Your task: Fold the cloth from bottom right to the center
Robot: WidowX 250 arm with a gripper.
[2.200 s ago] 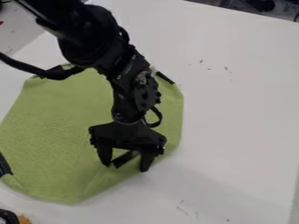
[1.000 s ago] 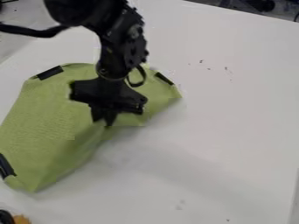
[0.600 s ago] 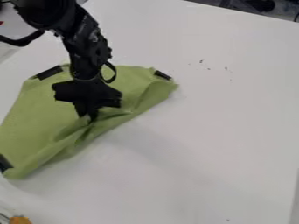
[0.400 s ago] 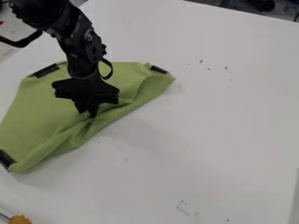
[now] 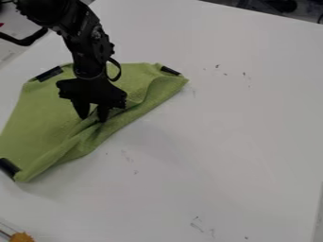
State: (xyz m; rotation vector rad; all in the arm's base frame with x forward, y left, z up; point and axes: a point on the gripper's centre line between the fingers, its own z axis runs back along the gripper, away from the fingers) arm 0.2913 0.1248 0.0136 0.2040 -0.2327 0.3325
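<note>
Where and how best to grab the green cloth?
Probably by the raised crease near the lower-right edge of the cloth, from above, jaws closing across it. It bunches into a narrow ridge running lower left to upper right; the left part lies flatter, with less to pinch.

I am black nearly all over. In the upper left of the frame my arm [image 5: 86, 42] starts bulky and rounded, then narrows to a knobbly forearm with small pale grey flecks and round bumps along its edge. A thick black cable [image 5: 24, 41] curves at the left edge; a thinner loop [image 5: 118, 71] bows beside my wrist. My gripper [image 5: 93, 118] has a broad, angular crosspiece and two blunt, tapering fingers [image 5: 80, 108].
</note>
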